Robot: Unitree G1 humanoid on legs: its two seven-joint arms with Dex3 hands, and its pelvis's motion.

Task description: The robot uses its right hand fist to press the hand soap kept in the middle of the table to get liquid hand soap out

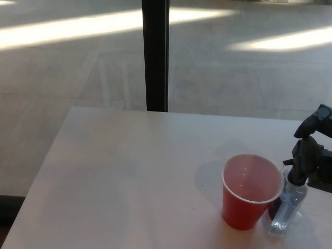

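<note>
Table (129, 176): pale top; its far edge runs across the middle of the view, and its left edge slants down to the near left corner.
Soap (287, 205): clear bottle with a dark pump head, upright near the right edge of the view, towards the near side.
Cup (250, 189): red with a pale inside, upright, mouth open, just left of the soap and overlapping it in view; whether they touch, I cannot tell.
Right hand (310, 153): black, comes in from the right edge, directly over the pump head and seemingly on it.
Fingers (303, 158): curled together in a fist, grasping nothing.
Left hand: out of view.
Pillar (155, 54): dark, upright, beyond the far edge.
Floor (67, 62): grey, with sunlit bands.
</note>
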